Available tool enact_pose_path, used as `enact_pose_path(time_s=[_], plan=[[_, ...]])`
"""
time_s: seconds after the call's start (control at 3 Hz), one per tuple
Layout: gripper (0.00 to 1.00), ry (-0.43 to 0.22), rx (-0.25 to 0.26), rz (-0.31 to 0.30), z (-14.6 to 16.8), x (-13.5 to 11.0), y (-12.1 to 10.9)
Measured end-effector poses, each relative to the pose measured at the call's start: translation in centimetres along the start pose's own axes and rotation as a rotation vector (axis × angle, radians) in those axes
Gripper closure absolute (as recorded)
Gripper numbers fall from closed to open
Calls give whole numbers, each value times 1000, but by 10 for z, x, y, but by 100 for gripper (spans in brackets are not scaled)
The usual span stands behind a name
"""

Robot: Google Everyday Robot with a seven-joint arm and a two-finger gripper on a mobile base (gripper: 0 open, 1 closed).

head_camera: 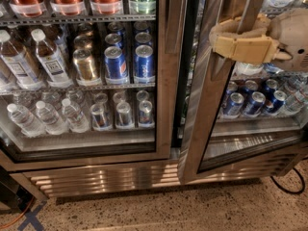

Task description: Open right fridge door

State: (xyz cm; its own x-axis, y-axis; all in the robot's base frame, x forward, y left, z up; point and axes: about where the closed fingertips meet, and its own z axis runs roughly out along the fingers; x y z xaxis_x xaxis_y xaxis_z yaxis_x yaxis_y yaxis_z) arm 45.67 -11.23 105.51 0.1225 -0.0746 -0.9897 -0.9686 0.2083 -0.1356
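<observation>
While the right fridge door point(207, 105) stands ajar, hand point(219, 36) clamped round its bar, arm cut off at right.

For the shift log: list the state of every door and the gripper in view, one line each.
left fridge door: shut.
right fridge door: ajar, angled outward, with a dark gap between it and the left fridge door.
gripper: at the right fridge door's upright bar, in the upper right of the camera view.
</observation>
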Motion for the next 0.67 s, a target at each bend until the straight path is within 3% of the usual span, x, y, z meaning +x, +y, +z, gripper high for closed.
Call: enact_pose_path(time_s=[0.67], plan=[[100,7,18,6,-5,-2,5]])
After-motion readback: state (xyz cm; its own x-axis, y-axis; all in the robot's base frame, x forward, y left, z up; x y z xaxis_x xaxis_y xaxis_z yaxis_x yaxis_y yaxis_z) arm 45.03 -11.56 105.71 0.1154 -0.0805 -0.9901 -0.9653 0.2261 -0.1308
